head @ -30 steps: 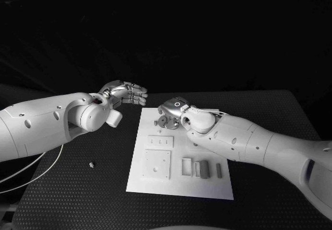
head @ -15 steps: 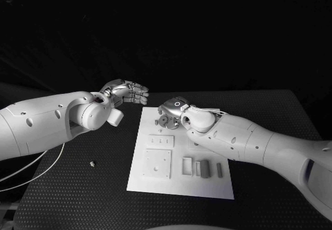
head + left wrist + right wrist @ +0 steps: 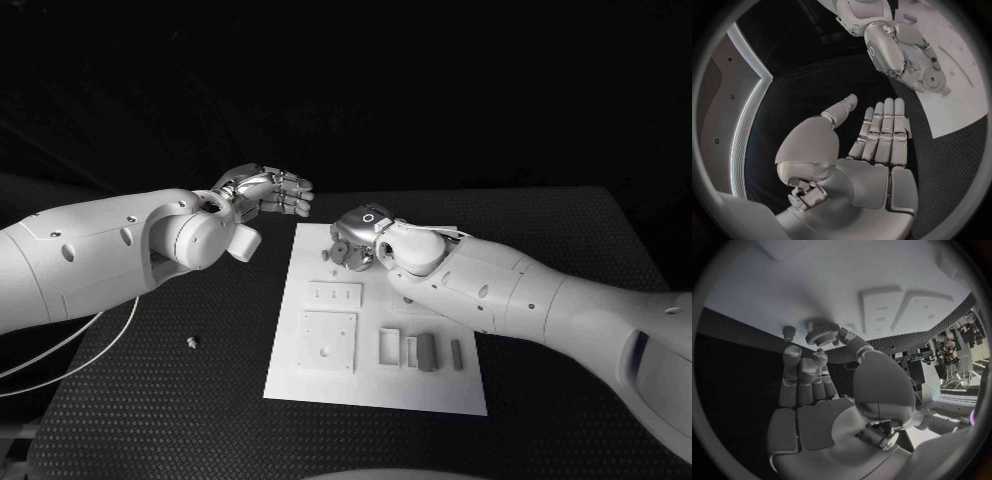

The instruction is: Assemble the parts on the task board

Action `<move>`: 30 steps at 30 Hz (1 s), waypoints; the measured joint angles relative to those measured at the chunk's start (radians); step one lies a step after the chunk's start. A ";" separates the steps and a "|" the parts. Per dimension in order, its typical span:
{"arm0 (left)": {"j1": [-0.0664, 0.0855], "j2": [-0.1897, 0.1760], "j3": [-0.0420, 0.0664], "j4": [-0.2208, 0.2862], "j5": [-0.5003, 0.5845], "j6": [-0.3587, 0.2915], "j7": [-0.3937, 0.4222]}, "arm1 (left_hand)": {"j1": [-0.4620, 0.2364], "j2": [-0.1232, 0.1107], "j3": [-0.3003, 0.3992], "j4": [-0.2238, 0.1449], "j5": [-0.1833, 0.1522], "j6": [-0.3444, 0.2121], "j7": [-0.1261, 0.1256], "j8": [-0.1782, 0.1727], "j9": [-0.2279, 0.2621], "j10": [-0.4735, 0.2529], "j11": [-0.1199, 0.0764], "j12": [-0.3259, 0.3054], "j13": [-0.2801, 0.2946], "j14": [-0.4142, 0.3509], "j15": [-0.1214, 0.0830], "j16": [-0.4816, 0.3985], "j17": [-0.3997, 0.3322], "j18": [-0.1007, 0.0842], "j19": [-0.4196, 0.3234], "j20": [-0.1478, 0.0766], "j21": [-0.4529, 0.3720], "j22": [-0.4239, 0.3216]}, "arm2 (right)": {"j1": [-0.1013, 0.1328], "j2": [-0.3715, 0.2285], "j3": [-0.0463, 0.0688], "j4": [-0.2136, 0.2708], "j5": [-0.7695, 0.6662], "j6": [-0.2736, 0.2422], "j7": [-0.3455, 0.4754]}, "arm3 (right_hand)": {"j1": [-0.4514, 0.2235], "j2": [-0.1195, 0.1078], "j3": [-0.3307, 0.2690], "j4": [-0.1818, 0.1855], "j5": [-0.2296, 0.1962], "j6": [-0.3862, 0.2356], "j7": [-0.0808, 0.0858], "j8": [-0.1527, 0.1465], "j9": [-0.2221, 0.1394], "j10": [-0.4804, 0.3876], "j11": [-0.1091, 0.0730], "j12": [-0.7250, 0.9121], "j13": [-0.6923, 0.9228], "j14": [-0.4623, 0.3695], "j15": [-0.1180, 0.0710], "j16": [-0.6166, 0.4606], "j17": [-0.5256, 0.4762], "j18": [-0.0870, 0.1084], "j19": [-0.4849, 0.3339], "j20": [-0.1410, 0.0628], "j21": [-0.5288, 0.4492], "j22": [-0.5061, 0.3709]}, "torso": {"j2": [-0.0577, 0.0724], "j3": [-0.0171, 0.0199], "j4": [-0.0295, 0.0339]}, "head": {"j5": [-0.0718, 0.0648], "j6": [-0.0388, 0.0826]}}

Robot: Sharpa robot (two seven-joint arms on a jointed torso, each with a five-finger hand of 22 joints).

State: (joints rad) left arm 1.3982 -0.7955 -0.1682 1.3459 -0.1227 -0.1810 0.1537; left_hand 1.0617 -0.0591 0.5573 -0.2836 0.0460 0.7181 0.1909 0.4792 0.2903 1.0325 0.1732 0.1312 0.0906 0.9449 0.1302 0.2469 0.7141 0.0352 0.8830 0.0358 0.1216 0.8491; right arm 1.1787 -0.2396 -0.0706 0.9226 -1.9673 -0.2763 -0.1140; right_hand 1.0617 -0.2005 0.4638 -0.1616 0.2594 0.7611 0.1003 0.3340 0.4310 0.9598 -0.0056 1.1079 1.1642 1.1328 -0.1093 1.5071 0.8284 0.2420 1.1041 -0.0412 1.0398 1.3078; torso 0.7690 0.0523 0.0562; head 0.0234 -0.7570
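Note:
The white task board point(image 3: 433, 385) lies in the middle of the table. At its far end my right hand point(image 3: 353, 245) pinches a small toothed gear point(image 3: 822, 332) between thumb and a finger, low over the board point(image 3: 817, 285). The left wrist view shows that hand point(image 3: 901, 57) with the round gear point(image 3: 933, 80) at its fingertips. My left hand point(image 3: 270, 190) hovers over the table just beyond the board's far left corner, fingers stretched out with nothing in them point(image 3: 879, 130). A square plate point(image 3: 327, 342), a slotted plate point(image 3: 335, 296) and several small bars point(image 3: 421, 350) lie on the board.
A tiny pale piece point(image 3: 192, 343) lies on the black mat left of the board. My left forearm point(image 3: 101, 255) and right forearm point(image 3: 534, 300) flank the board's two long sides.
My left hand has drifted slightly away from me and to the right. The right hand stays at the board's far end with the gear.

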 measured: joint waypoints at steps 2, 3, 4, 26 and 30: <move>0.000 0.002 0.000 -0.001 0.000 0.000 0.000 | 0.000 0.000 0.000 0.000 0.000 0.000 0.000 0.000 0.000 0.000 0.000 0.000 0.000 0.000 0.000 0.000 0.000 0.000 0.000 0.000 0.000 0.000 | 0.000 0.000 0.000 -0.002 0.002 0.003 0.001 | -0.003 0.003 0.000 0.000 0.000 -0.005 0.001 -0.004 0.000 0.000 0.000 0.006 -0.001 0.000 0.000 0.001 0.001 0.000 0.000 0.000 0.000 0.000 | 0.001 -0.0003 -0.0006 | -0.001 0.000; 0.000 0.002 0.000 -0.001 0.000 0.000 0.000 | 0.000 0.000 0.000 0.000 0.000 0.000 0.000 0.000 0.000 0.000 0.000 0.000 0.000 0.000 0.000 0.000 0.000 0.000 0.000 0.000 0.000 0.000 | 0.000 0.000 0.000 -0.003 0.004 0.004 0.001 | -0.004 0.004 0.000 0.000 0.000 -0.005 0.002 -0.005 -0.001 0.000 0.000 0.008 -0.003 0.000 0.000 0.001 0.002 0.000 0.000 0.000 0.000 0.000 | 0.001 -0.0003 -0.0006 | -0.001 0.000; 0.000 0.002 -0.001 -0.002 0.000 0.000 0.000 | 0.000 0.000 0.000 0.000 0.000 0.000 0.000 0.000 0.000 0.000 0.000 0.000 0.000 0.000 0.000 0.000 0.000 0.000 0.000 0.000 0.000 0.000 | 0.000 0.000 0.000 -0.005 0.007 0.005 0.002 | -0.009 0.009 0.002 0.002 0.000 -0.005 0.002 -0.005 -0.002 0.000 0.000 0.012 -0.004 0.000 0.000 0.001 0.003 0.000 0.000 0.000 0.000 0.000 | 0.001 -0.0003 -0.0005 | -0.002 0.000; 0.000 0.001 0.000 0.000 0.000 0.000 0.000 | 0.000 0.000 0.000 0.000 0.000 0.000 0.000 0.000 0.000 0.000 0.000 0.000 0.000 0.000 0.000 0.000 0.001 0.000 0.000 0.000 0.000 0.000 | 0.000 0.019 0.000 -0.047 0.040 0.026 0.009 | -0.042 0.063 0.008 0.044 0.000 -0.004 0.009 -0.005 -0.003 -0.006 0.006 0.042 -0.033 0.007 0.007 0.005 0.012 -0.001 -0.002 -0.009 0.012 0.000 | -0.001 0.0010 0.0034 | 0.000 -0.012; 0.000 0.000 0.000 0.000 0.000 0.000 0.000 | 0.000 0.000 0.000 0.000 0.000 0.000 0.000 0.000 0.000 0.000 0.000 0.000 0.000 0.000 0.000 0.000 0.001 0.000 0.000 0.000 0.000 0.001 | 0.000 0.020 0.000 -0.047 0.041 0.027 0.008 | -0.042 0.063 0.008 0.044 0.000 -0.004 0.009 -0.004 -0.004 -0.010 0.012 0.049 -0.039 0.009 0.009 0.005 0.014 -0.001 -0.002 -0.009 0.016 0.000 | -0.001 0.0010 0.0030 | 0.002 -0.015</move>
State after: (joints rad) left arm 1.3982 -0.7953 -0.1684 1.3463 -0.1231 -0.1810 0.1533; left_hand 1.0617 -0.0591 0.5573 -0.2836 0.0460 0.7181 0.1909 0.4792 0.2901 1.0324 0.1731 0.1312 0.0907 0.9449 0.1302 0.2469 0.7148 0.0352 0.8830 0.0358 0.1216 0.8498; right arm 1.1782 -0.2200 -0.0703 0.8760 -1.9262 -0.2494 -0.1059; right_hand 1.0202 -0.1379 0.4718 -0.1174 0.2595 0.7569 0.1089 0.3304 0.4273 0.9502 0.0068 1.1565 1.1254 1.1421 -0.0999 1.5123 0.8421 0.2408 1.1020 -0.0499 1.0557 1.3078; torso 0.7684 0.0532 0.0592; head 0.0254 -0.7718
